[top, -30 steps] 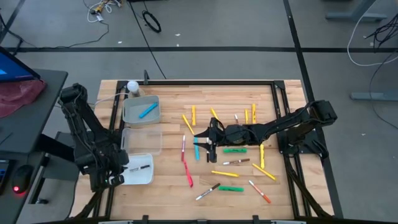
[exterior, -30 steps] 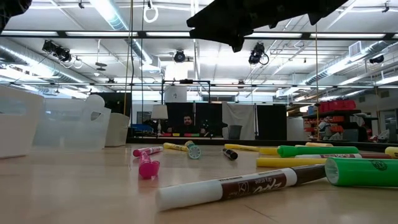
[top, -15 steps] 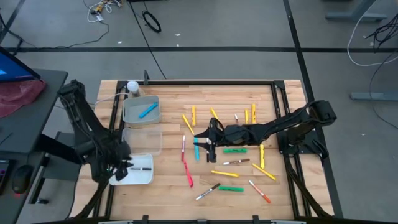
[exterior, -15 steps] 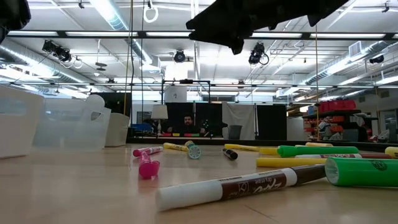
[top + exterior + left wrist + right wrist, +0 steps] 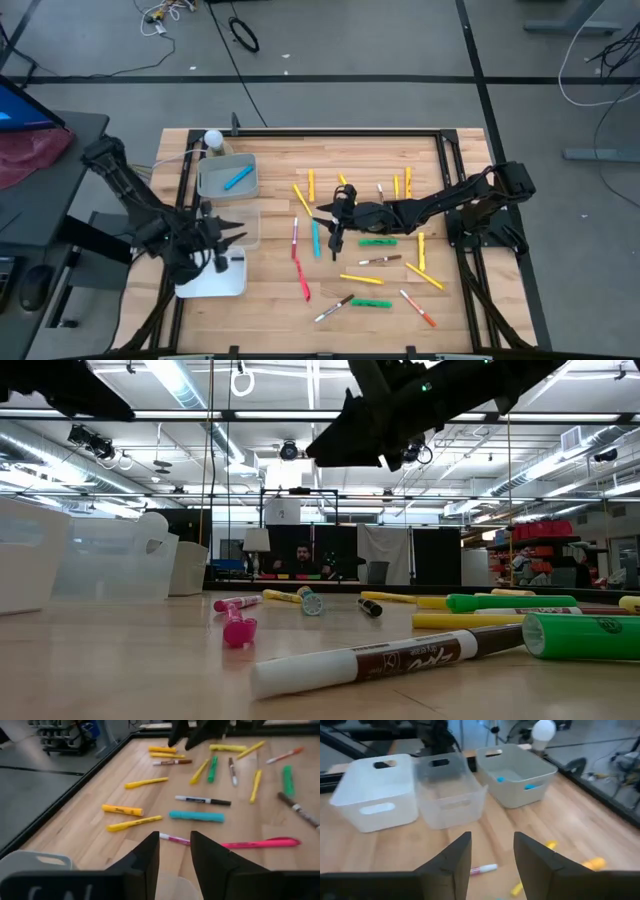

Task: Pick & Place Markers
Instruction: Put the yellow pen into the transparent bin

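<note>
On the light wooden table (image 5: 270, 300), most of the slim markers (image 5: 372, 263) lie scattered over the middle and the right part: yellow, green, red, light blue, and white or brown ones with dark ends. Three plastic bins stand in a row along the left side. The grey bin (image 5: 226, 177) farthest from the front edge holds one light blue marker (image 5: 238, 179). Next to it stands the clear bin (image 5: 240, 222), and then the white bin (image 5: 222, 280) nearest the front edge.

The left gripper (image 5: 222, 247) hangs over the place where the clear bin and the white bin meet. Its two dark fingers (image 5: 145, 857) stand a little apart, with a narrow gap, and nothing is between them.

The right gripper (image 5: 337, 212) is stretched out above the markers in the middle of the table, close to a light blue marker (image 5: 316, 240) and a green one (image 5: 377, 241). Its fingers (image 5: 452, 862) are moderately open and hold nothing.
</note>
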Robot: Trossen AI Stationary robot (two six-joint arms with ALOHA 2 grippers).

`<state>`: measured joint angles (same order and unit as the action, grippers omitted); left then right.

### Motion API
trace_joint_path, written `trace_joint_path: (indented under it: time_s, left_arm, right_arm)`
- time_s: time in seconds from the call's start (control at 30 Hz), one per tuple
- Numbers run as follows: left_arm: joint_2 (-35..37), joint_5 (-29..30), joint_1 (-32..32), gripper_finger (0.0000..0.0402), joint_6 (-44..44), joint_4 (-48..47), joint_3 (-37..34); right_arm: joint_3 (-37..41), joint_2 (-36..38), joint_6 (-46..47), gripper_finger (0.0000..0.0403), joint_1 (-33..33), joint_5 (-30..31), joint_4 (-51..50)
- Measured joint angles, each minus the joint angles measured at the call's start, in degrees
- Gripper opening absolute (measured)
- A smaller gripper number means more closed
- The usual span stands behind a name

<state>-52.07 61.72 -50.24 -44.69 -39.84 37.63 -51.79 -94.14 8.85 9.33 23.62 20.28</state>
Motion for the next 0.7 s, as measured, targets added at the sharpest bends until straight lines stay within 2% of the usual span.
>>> trace_joint_path:
  time_s: [0.1,0.23,0.33,0.43,0.57,0.7]
  left_arm:
    - [0.0,-6.6,6.3,0.0109,11.0,13.6,-3.7]
    - [0.0,-27.2,18.4,0.0099,27.9,42.2,-11.5]
    - [0.0,-37.0,28.1,0.0094,34.8,57.8,-16.1]
    - [0.0,-40.7,36.9,0.009,36.4,63.9,-17.5]
    - [0.0,-45.5,45.9,0.0089,36.9,65.8,-16.6]
    - [0.0,-46.2,52.0,0.0089,38.6,66.5,-15.8]
  right_arm:
    - [0.0,0.0,-1.4,0.015,-0.6,0.8,-2.1]
    - [0.0,0.0,-2.8,0.015,-1.5,1.0,-4.2]
    - [0.0,0.0,-3.4,0.015,-2.2,1.0,-7.2]
    - [0.0,0.0,-3.0,0.015,-2.9,1.0,-11.9]
    - [0.0,0.0,-2.0,0.015,-4.7,1.0,-15.8]
    - [1.9,-0.3,-4.5,0.015,-8.6,1.0,-10.1]
